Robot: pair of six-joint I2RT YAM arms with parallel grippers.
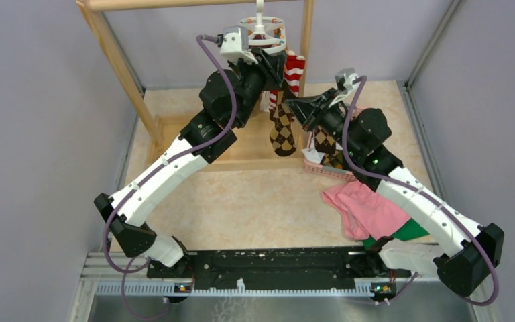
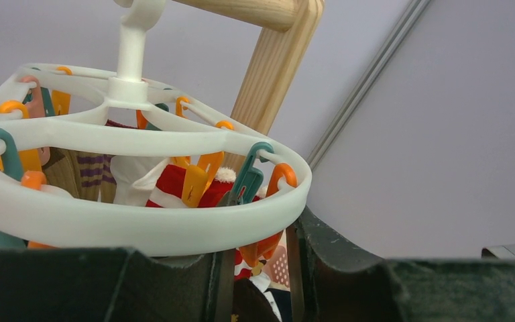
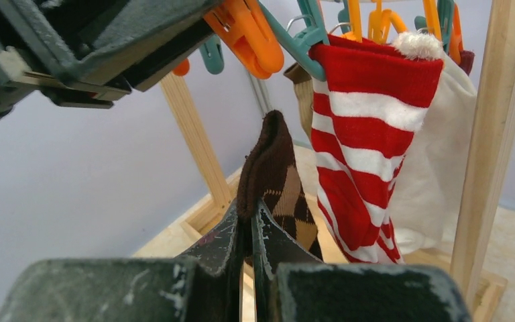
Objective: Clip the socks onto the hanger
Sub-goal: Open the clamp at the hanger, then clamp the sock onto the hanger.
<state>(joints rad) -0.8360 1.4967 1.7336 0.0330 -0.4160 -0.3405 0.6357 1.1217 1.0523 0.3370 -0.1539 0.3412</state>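
The argyle sock (image 3: pixel 278 181) hangs from my right pincer (image 3: pixel 249 228), which is clamped tight on its brown cuff. It sits just below the hanger (image 2: pixel 141 228), beside the striped sock (image 3: pixel 355 134) clipped there (a white sock (image 3: pixel 436 168) hangs behind that). It looks light and limp and will likely fold and sag, so the cuff edge, held upright, is the part to grip and feed into a clip. My left pincer (image 2: pixel 261 243) straddles an orange clip (image 3: pixel 245 30); whether it squeezes it, I cannot tell.
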